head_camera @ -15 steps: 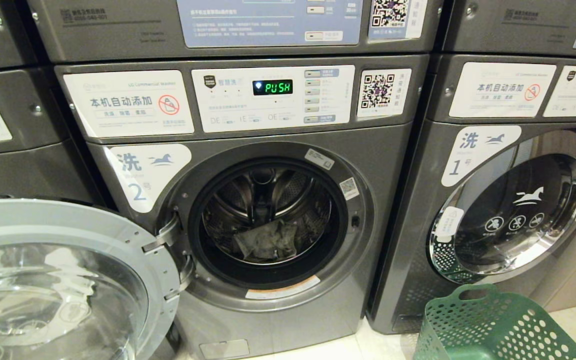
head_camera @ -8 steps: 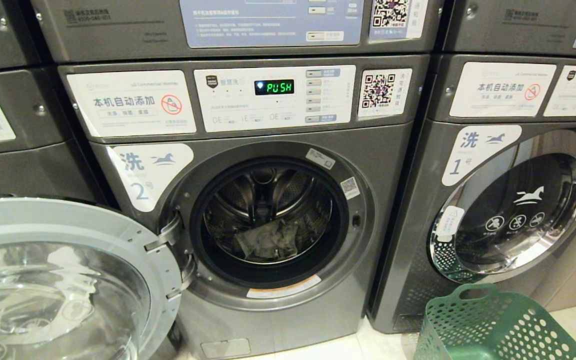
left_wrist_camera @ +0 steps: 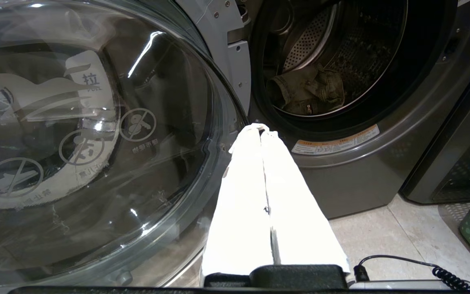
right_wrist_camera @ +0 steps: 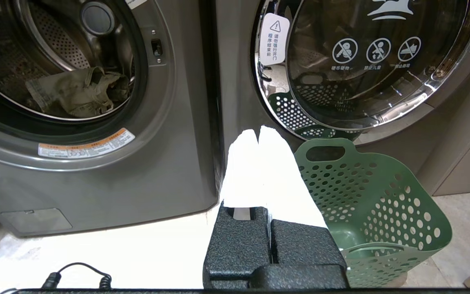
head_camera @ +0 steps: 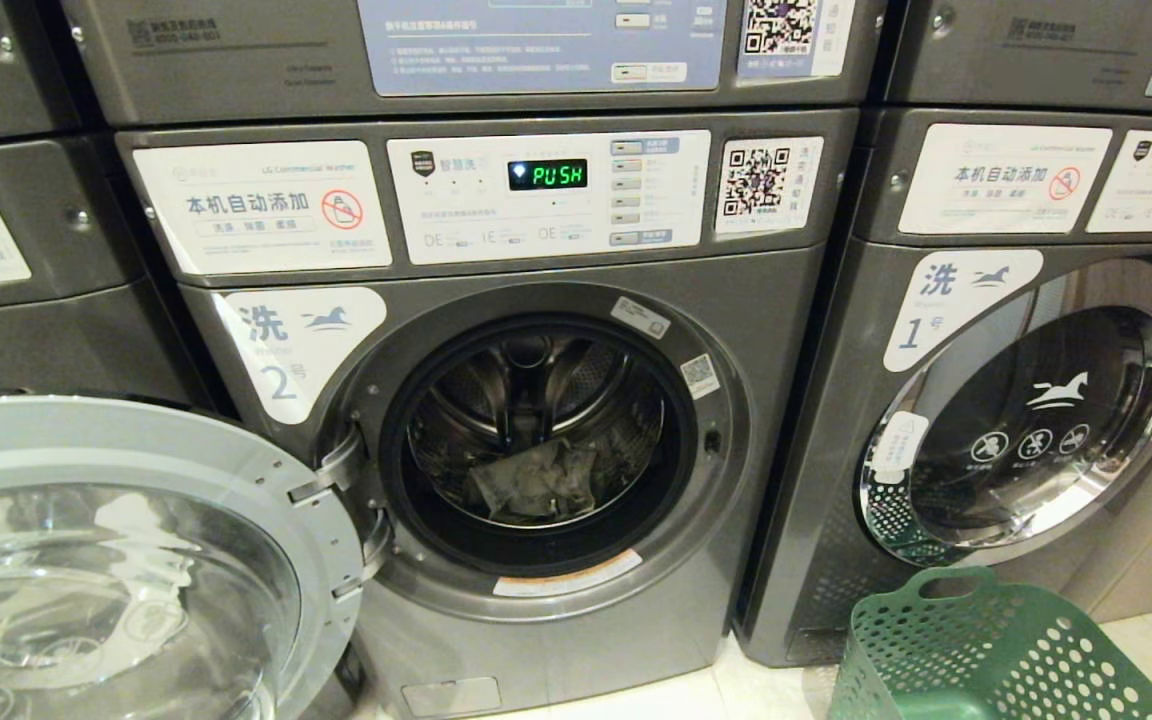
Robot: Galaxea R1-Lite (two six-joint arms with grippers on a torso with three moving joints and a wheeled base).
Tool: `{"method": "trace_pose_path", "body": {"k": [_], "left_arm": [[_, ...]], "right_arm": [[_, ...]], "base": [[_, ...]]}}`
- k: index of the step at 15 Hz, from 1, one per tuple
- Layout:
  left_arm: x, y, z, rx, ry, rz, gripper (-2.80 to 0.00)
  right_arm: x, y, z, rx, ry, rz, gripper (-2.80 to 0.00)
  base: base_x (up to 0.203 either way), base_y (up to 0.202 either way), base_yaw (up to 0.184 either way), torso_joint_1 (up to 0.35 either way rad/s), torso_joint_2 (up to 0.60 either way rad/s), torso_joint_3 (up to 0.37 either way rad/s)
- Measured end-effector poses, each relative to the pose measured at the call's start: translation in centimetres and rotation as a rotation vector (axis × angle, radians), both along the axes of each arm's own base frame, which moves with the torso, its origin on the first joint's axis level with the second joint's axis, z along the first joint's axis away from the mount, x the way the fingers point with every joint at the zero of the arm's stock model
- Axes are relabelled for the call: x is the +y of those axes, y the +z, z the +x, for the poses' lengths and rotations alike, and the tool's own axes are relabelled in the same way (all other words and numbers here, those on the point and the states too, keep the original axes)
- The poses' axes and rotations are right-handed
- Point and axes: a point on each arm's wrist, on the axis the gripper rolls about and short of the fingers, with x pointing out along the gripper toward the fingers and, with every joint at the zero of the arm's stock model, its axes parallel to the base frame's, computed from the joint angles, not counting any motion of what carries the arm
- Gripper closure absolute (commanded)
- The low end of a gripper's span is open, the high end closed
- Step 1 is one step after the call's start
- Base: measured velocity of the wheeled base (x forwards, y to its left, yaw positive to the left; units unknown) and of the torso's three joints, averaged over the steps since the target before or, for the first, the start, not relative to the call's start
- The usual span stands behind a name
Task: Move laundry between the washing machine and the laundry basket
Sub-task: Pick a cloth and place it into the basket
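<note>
The washing machine labelled 2 faces me with its round glass door swung wide open to the left. The laundry, a crumpled grey-olive cloth, lies at the bottom of the drum; the wrist views show the laundry too. The laundry basket, green and perforated, stands empty on the floor at the lower right, in front of machine 1; the right wrist view has the basket close by. My left gripper is shut, low beside the open door. My right gripper is shut, low between the two machines.
A like machine labelled 1 stands to the right with its door closed. Another machine is at the left, and a second row is stacked above. Pale tiled floor lies before the machines.
The whole view shifted very slightly early in the second, so the camera moved a touch. Both grippers and the laundry stay where they were.
</note>
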Motion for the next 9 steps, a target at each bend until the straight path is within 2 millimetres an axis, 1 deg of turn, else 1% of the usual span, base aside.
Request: {"method": "trace_pose_path", "body": {"k": [8,9], "left_arm": [[0.0,0.02,0.0,-0.002,0.0,0.002,0.0],[0.0,0.02,0.0,-0.002,0.001,0.002,0.0]], "right_arm": [[0.0,0.0,0.0,0.0,0.001,-0.009,0.0],[0.0,0.0,0.0,0.0,0.001,-0.009,0.0]], "base": [[0.0,0.0,0.0,0.0,0.0,0.0],[-0.002,-0.015,0.091,-0.005,0.01,-0.001]]}}
